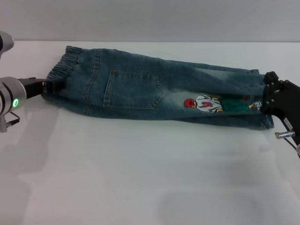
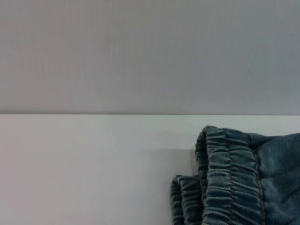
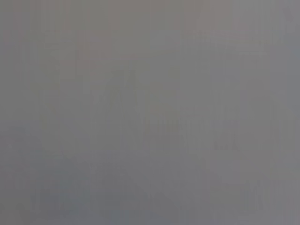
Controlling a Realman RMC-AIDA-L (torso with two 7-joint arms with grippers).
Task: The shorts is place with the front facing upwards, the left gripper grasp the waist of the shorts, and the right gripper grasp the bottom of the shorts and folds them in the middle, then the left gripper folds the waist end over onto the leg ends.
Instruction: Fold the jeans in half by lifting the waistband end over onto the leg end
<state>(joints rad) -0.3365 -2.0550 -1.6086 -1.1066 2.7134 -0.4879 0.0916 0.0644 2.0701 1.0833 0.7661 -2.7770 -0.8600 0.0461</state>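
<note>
Denim shorts (image 1: 154,89) lie folded lengthwise on the white table (image 1: 140,178), back pocket (image 1: 133,89) up. Right gripper (image 1: 267,96) clamps the leg ends (image 1: 255,101) beside the cartoon print (image 1: 206,104); left gripper (image 1: 50,86) pinches the waist (image 1: 65,63).

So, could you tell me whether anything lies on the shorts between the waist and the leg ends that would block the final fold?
Nothing visible does: the shorts lie bare from waist to leg ends.
</note>
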